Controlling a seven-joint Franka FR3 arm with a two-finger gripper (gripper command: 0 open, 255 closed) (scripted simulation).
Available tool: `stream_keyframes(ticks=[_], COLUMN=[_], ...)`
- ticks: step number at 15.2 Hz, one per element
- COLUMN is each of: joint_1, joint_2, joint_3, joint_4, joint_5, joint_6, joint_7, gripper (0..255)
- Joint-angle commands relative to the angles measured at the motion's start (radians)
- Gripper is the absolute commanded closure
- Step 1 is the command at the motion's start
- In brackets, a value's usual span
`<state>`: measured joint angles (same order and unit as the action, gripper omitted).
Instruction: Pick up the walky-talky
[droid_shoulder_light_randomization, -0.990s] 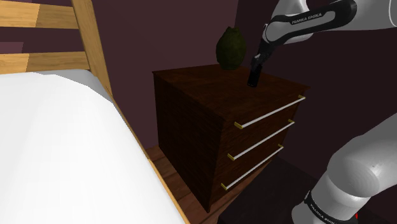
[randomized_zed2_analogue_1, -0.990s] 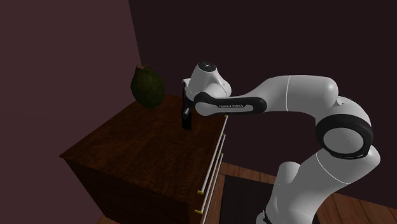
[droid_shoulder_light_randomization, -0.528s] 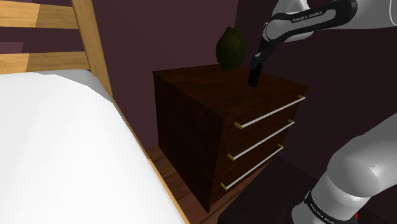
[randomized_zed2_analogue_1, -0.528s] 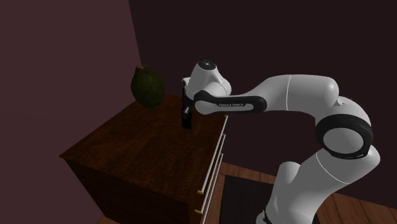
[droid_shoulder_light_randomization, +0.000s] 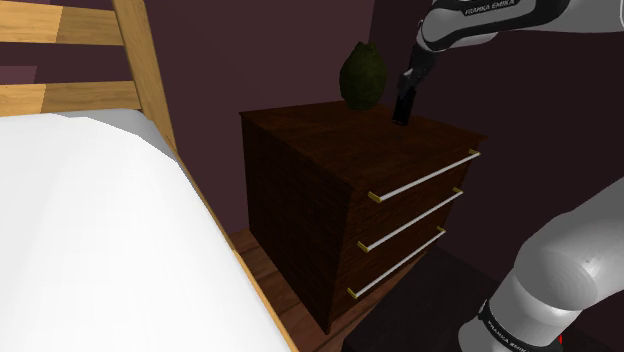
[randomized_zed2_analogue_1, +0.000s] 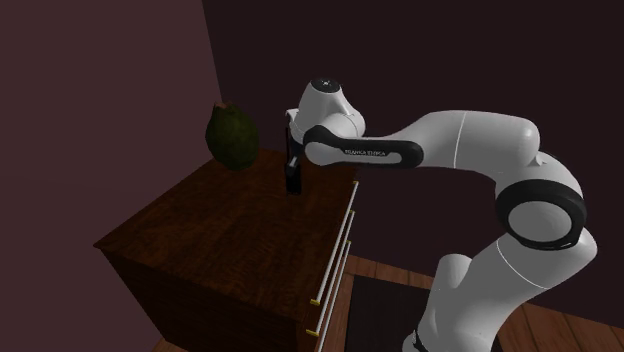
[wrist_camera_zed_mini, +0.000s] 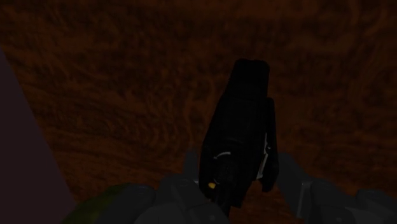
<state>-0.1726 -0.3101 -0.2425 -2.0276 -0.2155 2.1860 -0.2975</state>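
The walky-talky (droid_shoulder_light_randomization: 403, 106) is a slim black handset hanging upright just above the dark wooden dresser top (droid_shoulder_light_randomization: 330, 135). My gripper (droid_shoulder_light_randomization: 409, 84) comes down from above and is shut on its upper end. The second exterior view has the walky-talky (randomized_zed2_analogue_1: 293, 178) under the gripper (randomized_zed2_analogue_1: 292, 158), a little clear of the dresser top (randomized_zed2_analogue_1: 220, 230). Seen from the wrist, the black handset (wrist_camera_zed_mini: 238, 137) is clasped between the fingers (wrist_camera_zed_mini: 184, 188), with wood grain behind it.
A dark green rounded fruit-like object (droid_shoulder_light_randomization: 362, 75) stands at the back of the dresser, close to the walky-talky, also seen as the green object (randomized_zed2_analogue_1: 232, 137). The drawer front with silver handles (droid_shoulder_light_randomization: 425, 175) faces the stand. A white bed (droid_shoulder_light_randomization: 90, 240) with a wooden headboard lies at the shoulder view's left.
The gripper has risen with the walky-talky held in it, lifting the handset higher off the dresser top. The green object has not moved.
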Motion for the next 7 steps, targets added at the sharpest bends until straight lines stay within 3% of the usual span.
stream_keyframes(ticks=[1,7], joint_1=[0.001,0.004], joint_2=[0.001,0.009], joint_3=[0.001,0.002], joint_4=[0.03,0.093], joint_5=[0.004,0.011], joint_6=[-0.029,-0.083], joint_7=[-0.005,-0.014], gripper=[255,255])
